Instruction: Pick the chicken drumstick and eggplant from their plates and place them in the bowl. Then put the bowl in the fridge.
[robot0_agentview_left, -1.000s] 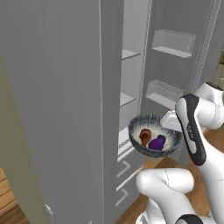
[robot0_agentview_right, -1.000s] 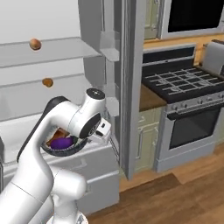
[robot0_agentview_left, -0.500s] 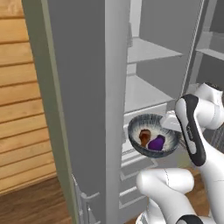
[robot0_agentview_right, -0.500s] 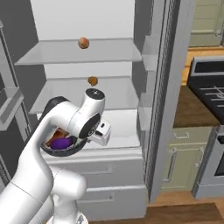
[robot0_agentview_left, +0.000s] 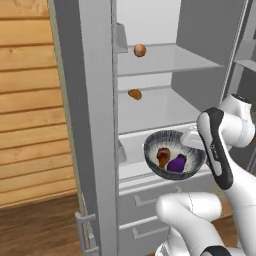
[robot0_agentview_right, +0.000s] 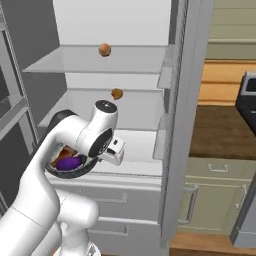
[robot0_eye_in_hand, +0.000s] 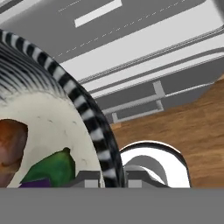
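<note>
My gripper (robot0_eye_in_hand: 113, 178) is shut on the striped rim of the dark patterned bowl (robot0_agentview_left: 174, 155), with one fingertip (robot0_eye_in_hand: 89, 179) inside the rim and the other outside. The bowl hangs in the air in front of the open fridge (robot0_agentview_left: 150, 107), level with its lowest shelf. Inside the bowl lie the reddish-brown chicken drumstick (robot0_agentview_left: 162, 156) and the purple eggplant (robot0_agentview_left: 176, 164). From the right base view the bowl (robot0_agentview_right: 65, 169) and eggplant (robot0_agentview_right: 68, 162) peek out behind my forearm. In the hand view the drumstick (robot0_eye_in_hand: 11, 146) lies at the left of the bowl's pale inside. No plates are in view.
Two orange-tan balls (robot0_agentview_left: 140, 50) (robot0_agentview_left: 134, 93) sit on the fridge's upper shelves. The open fridge door (robot0_agentview_left: 87, 125) stands left of the bowl, another door (robot0_agentview_right: 185, 100) to the right. Drawers (robot0_agentview_left: 145, 200) lie below the shelf. Wood wall (robot0_agentview_left: 30, 100) at left, cabinets (robot0_agentview_right: 220, 200) at right.
The whole scene has shifted as the base turned, and the fridge's shelves now lie straight ahead. The bowl stays in my gripper at the same place relative to the arm.
</note>
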